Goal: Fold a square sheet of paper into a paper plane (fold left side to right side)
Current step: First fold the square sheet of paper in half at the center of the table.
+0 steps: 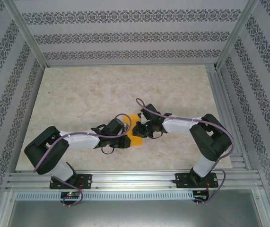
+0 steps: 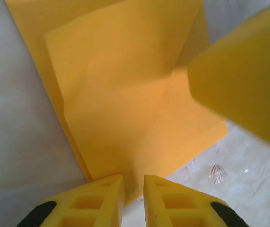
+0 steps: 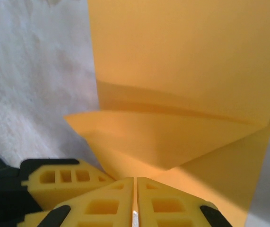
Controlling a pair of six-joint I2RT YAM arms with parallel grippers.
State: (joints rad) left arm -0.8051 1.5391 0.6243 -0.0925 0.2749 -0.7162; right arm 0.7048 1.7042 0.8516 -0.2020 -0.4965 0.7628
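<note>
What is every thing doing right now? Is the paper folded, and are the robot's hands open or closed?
Sheet of paper: partly folded, creased, lying on the table between both grippers.
Left gripper: nearly shut, fingertips at the paper's edge.
Right gripper: nearly shut above the paper.
Table: flat, holding the paper.

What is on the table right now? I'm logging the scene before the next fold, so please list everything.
sheet of paper: one, orange-yellow, partly folded, on the table between the two grippers.
table: one, beige marbled top, inside the enclosure.
enclosure walls: white with grey patterned bands, around the table on three sides.
frame rails: silver metal, along the near edge under the arm bases.
left gripper: one, yellow fingers, nearly closed at the paper's edge.
right gripper: one, yellow fingers, nearly shut above the paper.
</note>
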